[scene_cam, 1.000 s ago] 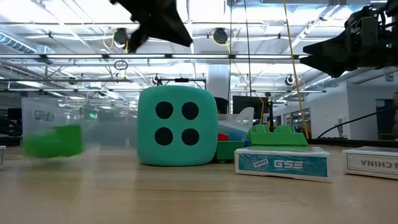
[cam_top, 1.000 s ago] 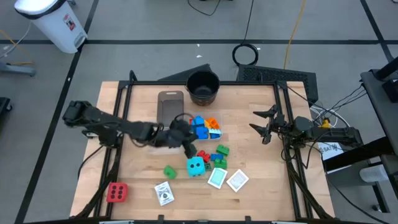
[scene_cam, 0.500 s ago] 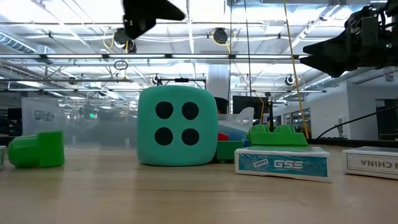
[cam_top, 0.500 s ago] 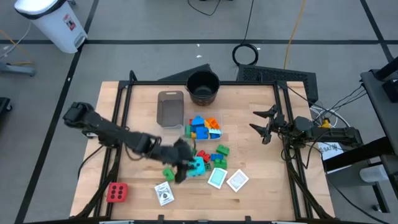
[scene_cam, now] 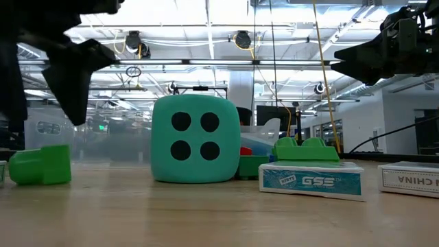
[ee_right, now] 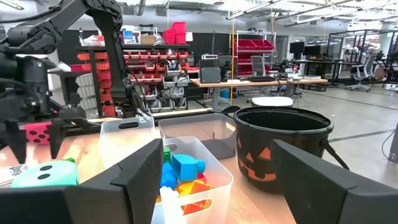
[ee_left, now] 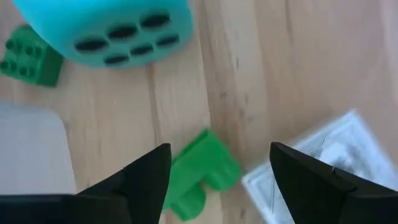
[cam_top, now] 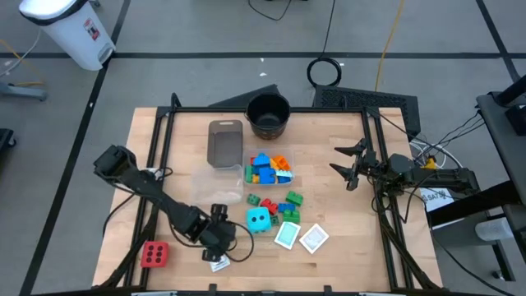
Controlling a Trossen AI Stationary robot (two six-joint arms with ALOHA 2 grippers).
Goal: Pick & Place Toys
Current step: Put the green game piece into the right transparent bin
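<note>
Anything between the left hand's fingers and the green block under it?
Nothing. In the left wrist view the left hand hangs open above the green block, which lies on bare table between the two fingertips, beside a white-bordered card.

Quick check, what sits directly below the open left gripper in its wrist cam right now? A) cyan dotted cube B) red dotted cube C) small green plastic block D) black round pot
C: the small green plastic block lies between the spread fingers of the left gripper, beside a white-bordered card.
</note>
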